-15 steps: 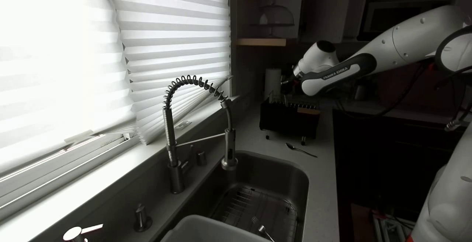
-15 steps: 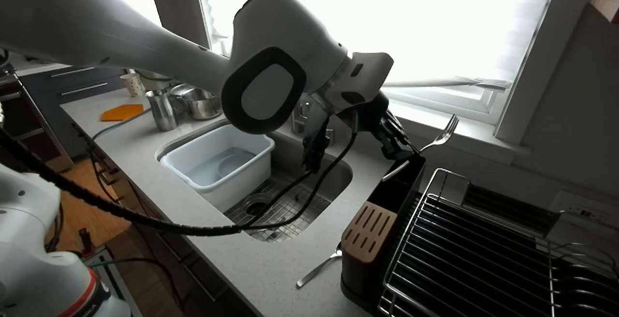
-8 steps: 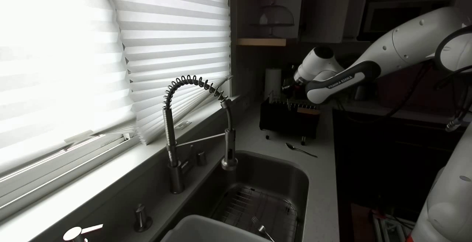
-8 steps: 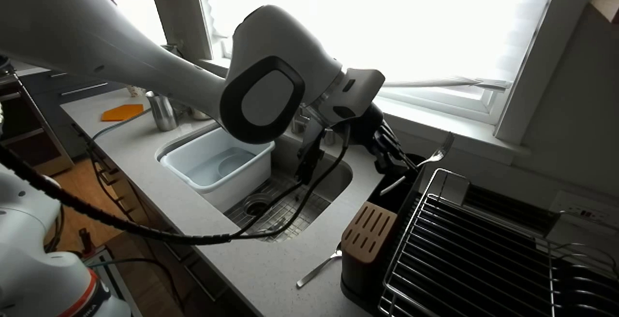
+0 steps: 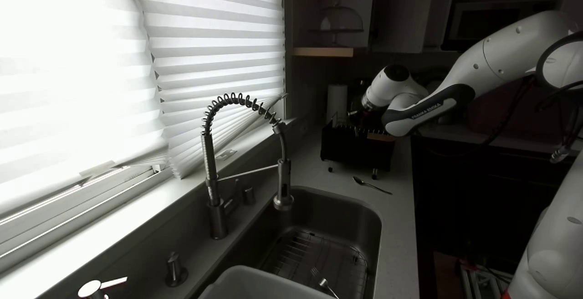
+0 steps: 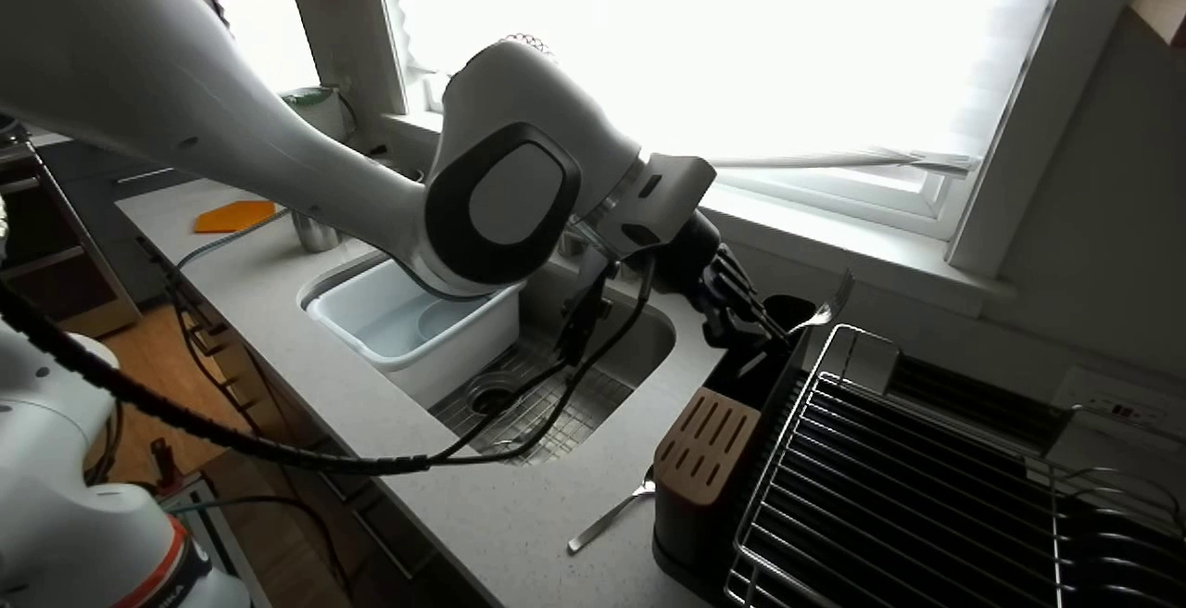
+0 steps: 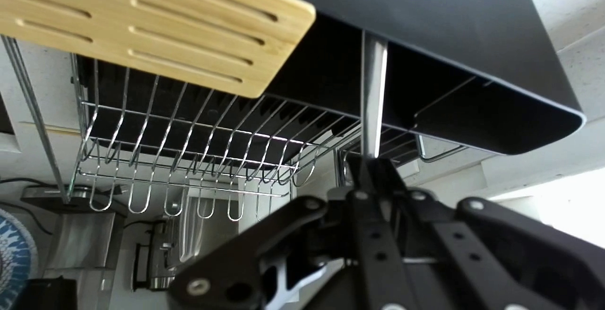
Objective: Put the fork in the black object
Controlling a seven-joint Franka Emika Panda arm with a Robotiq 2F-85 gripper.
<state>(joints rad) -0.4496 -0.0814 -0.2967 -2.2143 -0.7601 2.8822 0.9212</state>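
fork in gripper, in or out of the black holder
Partly in: the fork handle dips into the black holder in the wrist view; its head juts outside in an exterior view.

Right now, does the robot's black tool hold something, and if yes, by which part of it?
Yes: the silvery metal fork. The tool grips it by its handle, between tines and free end; the exact spot is hidden.
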